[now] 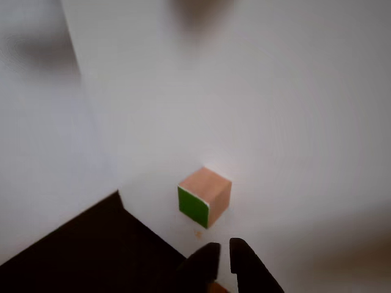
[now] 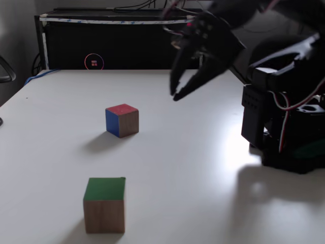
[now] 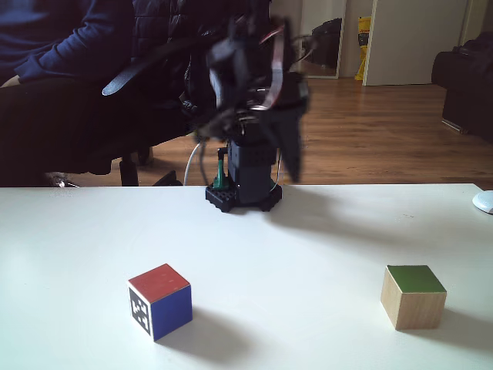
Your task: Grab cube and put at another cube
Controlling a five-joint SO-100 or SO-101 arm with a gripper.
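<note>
Hovering pincer: my gripper [image 2: 175, 95] hung in the air above the white table [image 2: 203, 168], fingers parted a little, holding and touching nothing.
Other view: my two dark fingertips [image 1: 242, 249] sat at the bottom edge, just short of the cube [image 1: 204, 196], which rested on the table apart from them.
Cube: green face up in a fixed view [image 2: 104, 204], near the front edge, well apart from me.
Another cube: red top, blue side [image 2: 122, 120], off to one side of the green one.
Marker: a fixed view showed its black-and-white face [image 3: 159, 301].
Background: a seated person [image 3: 69, 69] behind my arm.
</note>
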